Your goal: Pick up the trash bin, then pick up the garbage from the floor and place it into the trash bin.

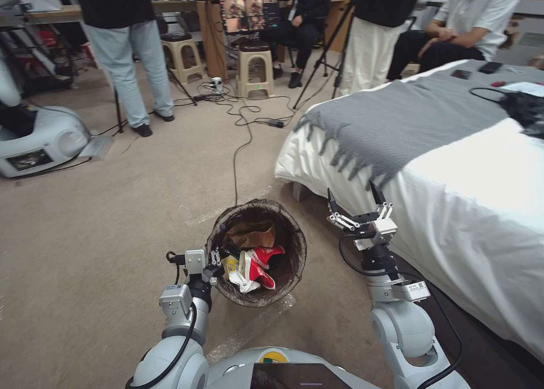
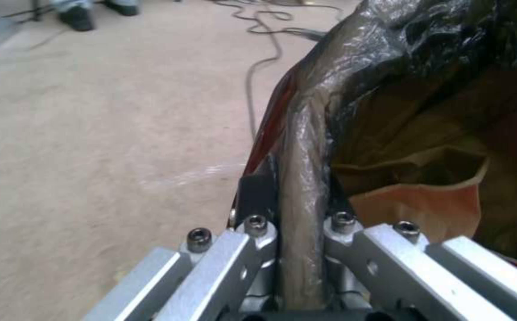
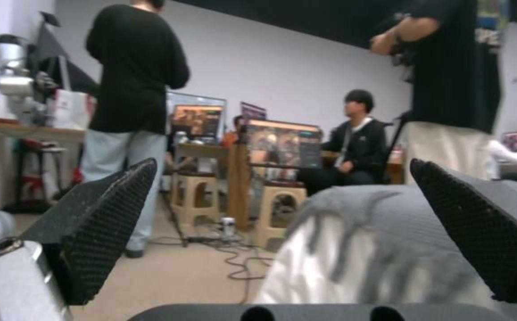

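Note:
The trash bin (image 1: pixel 294 242), lined with a dark bag, sits in the middle of the head view just ahead of me. Inside it lies the garbage (image 1: pixel 255 261): a brown paper bag, crushed red-and-white cups and yellow wrappers. My left gripper (image 1: pixel 218 263) is shut on the bin's near-left rim; the left wrist view shows its fingers (image 2: pixel 257 196) clamped on either side of the bag-covered rim (image 2: pixel 306 147). My right gripper (image 1: pixel 354 195) hangs open to the right of the bin, beside the bed, with nothing between its fingers (image 3: pixel 106 223).
A bed (image 1: pixel 481 196) with white sheets and a grey fringed blanket (image 1: pixel 396 117) fills the right side. Cables (image 1: pixel 235 145) run across the beige carpet ahead. Stools (image 1: pixel 255 66), a tripod, a monitor and people stand at the back; a white machine (image 1: pixel 34 140) sits far left.

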Available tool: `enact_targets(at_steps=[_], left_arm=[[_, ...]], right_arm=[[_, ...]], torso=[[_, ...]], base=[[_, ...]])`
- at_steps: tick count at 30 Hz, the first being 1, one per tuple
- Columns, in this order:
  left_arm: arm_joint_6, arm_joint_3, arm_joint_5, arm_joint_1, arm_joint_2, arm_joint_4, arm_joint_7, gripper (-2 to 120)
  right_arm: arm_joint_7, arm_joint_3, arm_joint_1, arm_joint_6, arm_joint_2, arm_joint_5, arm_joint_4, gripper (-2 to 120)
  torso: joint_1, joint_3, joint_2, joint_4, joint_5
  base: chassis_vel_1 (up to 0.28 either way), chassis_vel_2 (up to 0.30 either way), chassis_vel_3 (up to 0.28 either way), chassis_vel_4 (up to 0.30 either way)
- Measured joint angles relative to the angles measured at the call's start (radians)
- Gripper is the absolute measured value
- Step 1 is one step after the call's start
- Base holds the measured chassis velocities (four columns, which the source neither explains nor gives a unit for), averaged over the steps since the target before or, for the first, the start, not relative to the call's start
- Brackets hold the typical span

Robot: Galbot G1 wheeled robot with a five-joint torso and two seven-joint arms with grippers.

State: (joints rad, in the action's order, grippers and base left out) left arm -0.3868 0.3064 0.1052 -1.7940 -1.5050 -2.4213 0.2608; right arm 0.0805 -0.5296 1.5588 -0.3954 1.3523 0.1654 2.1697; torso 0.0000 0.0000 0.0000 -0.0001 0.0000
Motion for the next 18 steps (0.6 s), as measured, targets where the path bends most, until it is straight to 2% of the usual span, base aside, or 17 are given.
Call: enact_targets(at_steps=[18], left_arm=[[0.000, 0.000, 0.000, 0.000, 0.000, 0.000, 0.000, 2]], right_arm=[[0.003, 0.000, 0.003, 0.000, 0.002, -0.005, 0.002, 100]], torso=[[0.000, 0.000, 0.000, 0.0002, 0.0000]], base=[[0.118, 0.125, 0.132, 0.124]])
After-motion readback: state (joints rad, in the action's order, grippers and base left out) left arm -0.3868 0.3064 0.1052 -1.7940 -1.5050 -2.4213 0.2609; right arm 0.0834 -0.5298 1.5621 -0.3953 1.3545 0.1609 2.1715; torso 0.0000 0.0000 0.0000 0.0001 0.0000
